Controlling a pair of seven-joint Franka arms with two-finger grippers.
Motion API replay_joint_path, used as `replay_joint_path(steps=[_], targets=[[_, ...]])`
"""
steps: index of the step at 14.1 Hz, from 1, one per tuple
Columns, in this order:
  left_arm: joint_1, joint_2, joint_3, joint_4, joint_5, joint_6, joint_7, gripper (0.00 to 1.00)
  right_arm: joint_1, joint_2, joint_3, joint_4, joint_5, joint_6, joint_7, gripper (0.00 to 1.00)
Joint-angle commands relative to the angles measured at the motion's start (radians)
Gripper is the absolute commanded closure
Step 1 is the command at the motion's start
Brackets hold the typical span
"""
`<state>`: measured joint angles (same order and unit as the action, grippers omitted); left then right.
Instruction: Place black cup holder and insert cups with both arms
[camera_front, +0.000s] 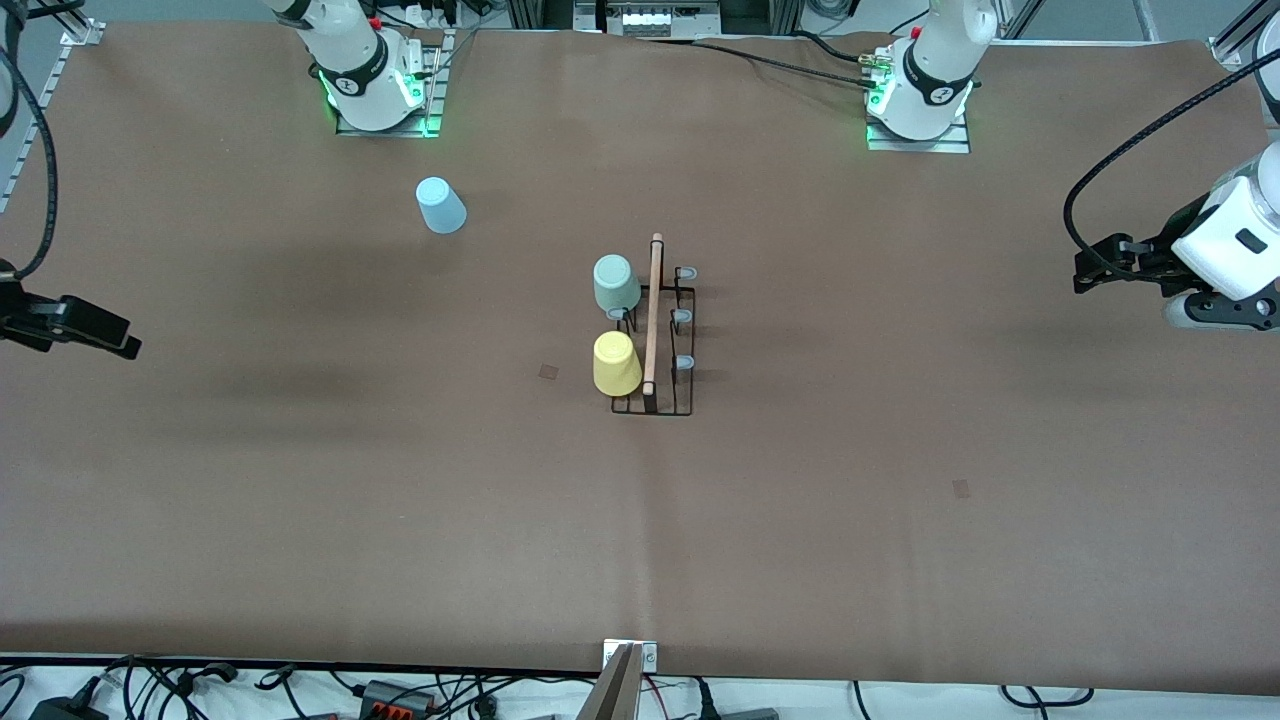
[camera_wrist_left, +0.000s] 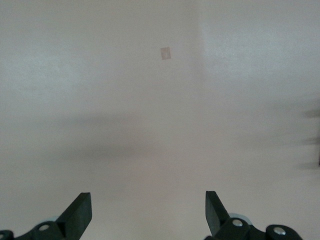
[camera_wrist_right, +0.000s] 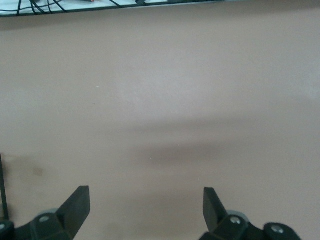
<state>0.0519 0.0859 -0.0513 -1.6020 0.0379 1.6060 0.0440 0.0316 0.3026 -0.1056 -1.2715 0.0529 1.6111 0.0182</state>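
The black cup holder (camera_front: 655, 330) stands at the table's middle, its wooden handle along the top. The mint-green cup (camera_front: 616, 283) and the yellow cup (camera_front: 616, 363) sit upside down on pegs on the side toward the right arm's end. Three grey-tipped pegs on its side toward the left arm's end are bare. The light blue cup (camera_front: 440, 205) stands upside down on the table near the right arm's base. My left gripper (camera_front: 1095, 268) hangs open and empty over the left arm's end; it also shows in the left wrist view (camera_wrist_left: 148, 210). My right gripper (camera_front: 100, 335) is open and empty over the right arm's end, as the right wrist view (camera_wrist_right: 146, 207) shows.
The brown table cover (camera_front: 900, 520) has two small square marks (camera_front: 549, 371). Cables and power strips (camera_front: 400, 692) lie along the table edge nearest the camera. A metal bracket (camera_front: 628, 655) sits at that edge's middle.
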Motion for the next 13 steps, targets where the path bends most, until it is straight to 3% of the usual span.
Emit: replay_joint_path(steps=[1, 4, 9, 13], targets=[[0.002, -0.017, 0.002, -0.018, -0.007, 0.006, 0.011, 0.0, -0.003, -0.06, 0.035, -0.074, -0.027, 0.0, -0.011, 0.0], [0.003, -0.017, 0.002, -0.018, -0.007, 0.002, 0.011, 0.0, -0.002, -0.144, 0.035, -0.182, -0.034, 0.007, -0.024, 0.0], [0.002, -0.017, 0.002, -0.018, -0.007, 0.002, 0.011, 0.0, 0.005, -0.348, 0.035, -0.489, -0.053, 0.125, -0.023, 0.0], [0.002, -0.017, 0.002, -0.018, -0.007, 0.002, 0.011, 0.0, 0.01, -0.349, 0.037, -0.467, -0.053, 0.096, -0.026, 0.0]])
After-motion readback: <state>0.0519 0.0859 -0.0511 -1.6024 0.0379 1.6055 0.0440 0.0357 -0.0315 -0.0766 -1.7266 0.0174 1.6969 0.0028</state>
